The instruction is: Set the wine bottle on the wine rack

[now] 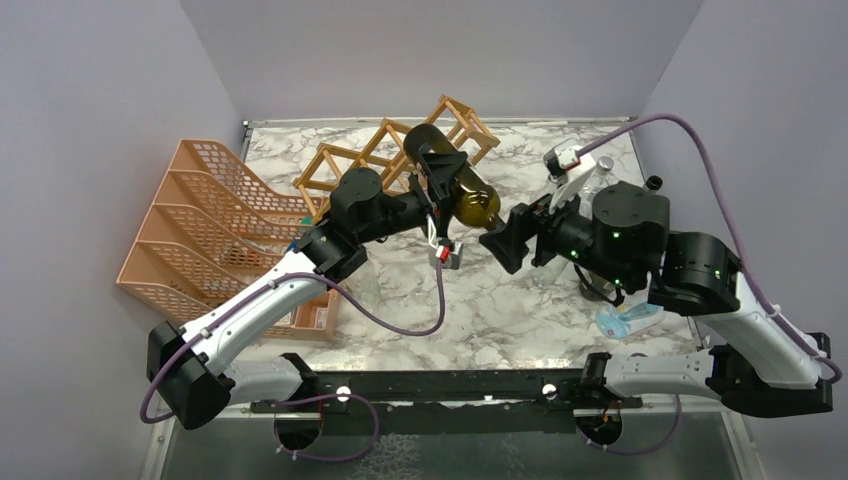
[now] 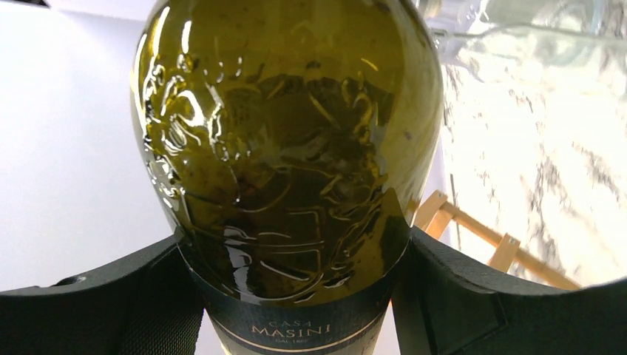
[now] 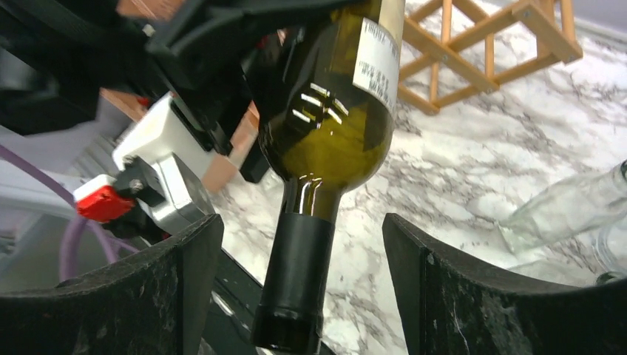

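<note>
A dark green wine bottle point(image 1: 470, 195) hangs tilted above the marble table, its neck pointing toward the right arm. My left gripper point(image 1: 440, 170) is shut on its body at the black label; the glass point(image 2: 288, 148) fills the left wrist view between both fingers point(image 2: 458, 296). My right gripper point(image 3: 303, 251) is open, and the black-capped neck point(image 3: 299, 281) lies between its fingers without touching either. The tan wooden wine rack point(image 1: 340, 165) lies at the back of the table, just behind the bottle, and shows as slats point(image 3: 480, 44) in the right wrist view.
A salmon-pink mesh organizer point(image 1: 210, 215) stands on the left of the table. A clear glass bottle point(image 3: 569, 207) stands on the marble to the right. A blue and white packet point(image 1: 630, 320) rests near the right arm's base. Walls close in the table on three sides.
</note>
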You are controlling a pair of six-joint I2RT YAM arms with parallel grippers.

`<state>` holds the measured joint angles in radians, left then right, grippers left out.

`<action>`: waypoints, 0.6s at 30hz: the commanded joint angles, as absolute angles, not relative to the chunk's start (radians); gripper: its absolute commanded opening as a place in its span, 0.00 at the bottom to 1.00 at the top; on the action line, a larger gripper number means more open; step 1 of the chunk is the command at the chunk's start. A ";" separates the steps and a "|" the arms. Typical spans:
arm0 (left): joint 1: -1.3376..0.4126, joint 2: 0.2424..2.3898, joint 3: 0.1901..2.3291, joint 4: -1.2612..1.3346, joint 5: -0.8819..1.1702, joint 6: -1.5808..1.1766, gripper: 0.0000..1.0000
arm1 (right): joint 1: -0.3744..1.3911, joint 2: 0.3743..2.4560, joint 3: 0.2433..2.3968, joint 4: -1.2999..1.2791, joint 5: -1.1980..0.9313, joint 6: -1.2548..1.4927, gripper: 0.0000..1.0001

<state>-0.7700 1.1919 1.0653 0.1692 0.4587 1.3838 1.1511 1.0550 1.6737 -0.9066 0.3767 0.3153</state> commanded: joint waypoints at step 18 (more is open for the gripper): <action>-0.772 1.193 1.154 0.017 0.460 1.783 0.00 | 1.151 1.063 1.393 -0.802 0.450 0.389 0.75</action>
